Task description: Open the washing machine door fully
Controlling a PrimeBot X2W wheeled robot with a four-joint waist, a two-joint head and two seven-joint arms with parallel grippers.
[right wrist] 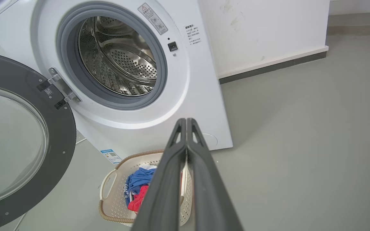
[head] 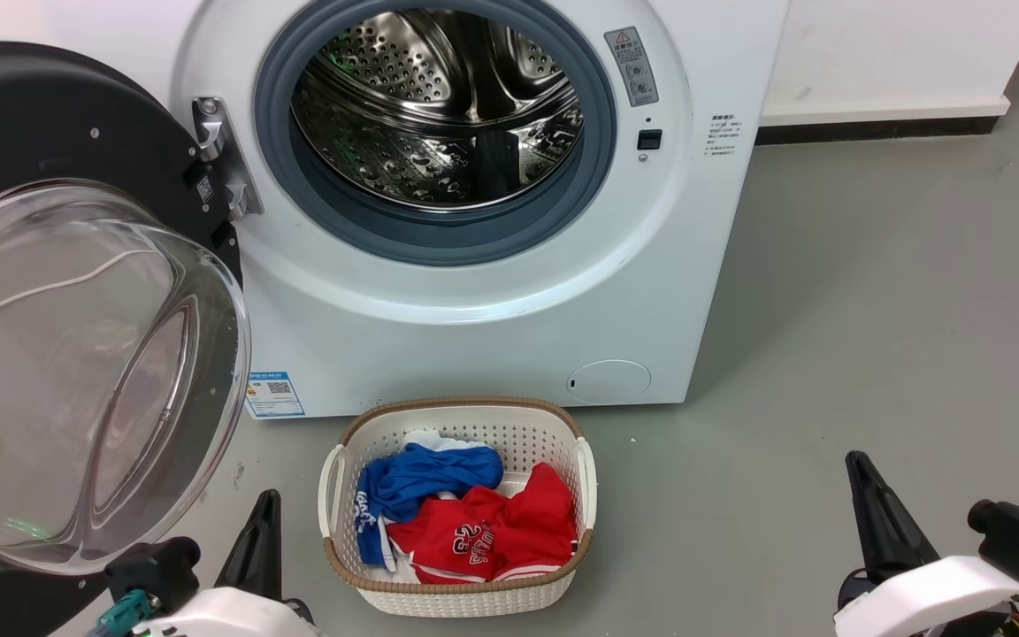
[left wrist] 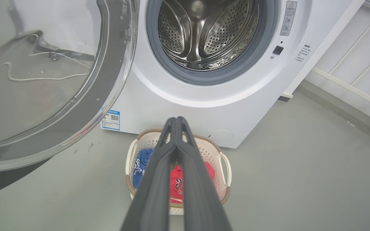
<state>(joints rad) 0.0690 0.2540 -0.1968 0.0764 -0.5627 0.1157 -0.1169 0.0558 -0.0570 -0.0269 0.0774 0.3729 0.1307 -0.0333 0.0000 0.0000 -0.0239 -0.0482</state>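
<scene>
The white washing machine (head: 509, 301) faces me with its steel drum (head: 439, 106) exposed inside the grey gasket. Its round black washing machine door (head: 41, 133) stands swung wide open to the left on its hinge (head: 218, 159), the clear glass bowl (head: 76, 372) bulging toward me. In the wrist views the door (left wrist: 43, 96) (right wrist: 21, 134) also hangs open at the left. My left gripper (head: 266, 504) is shut at the lower left, just right of the door's bowl, touching nothing. My right gripper (head: 859, 469) is shut at the lower right over bare floor. Both hold nothing (left wrist: 176, 119) (right wrist: 186, 120).
A white wicker-trimmed laundry basket (head: 456, 593) with blue and red clothes stands on the grey floor in front of the machine, between my grippers. A white wall with a dark skirting (head: 872, 128) runs behind at the right. A white railing (left wrist: 358, 80) stands at the far right.
</scene>
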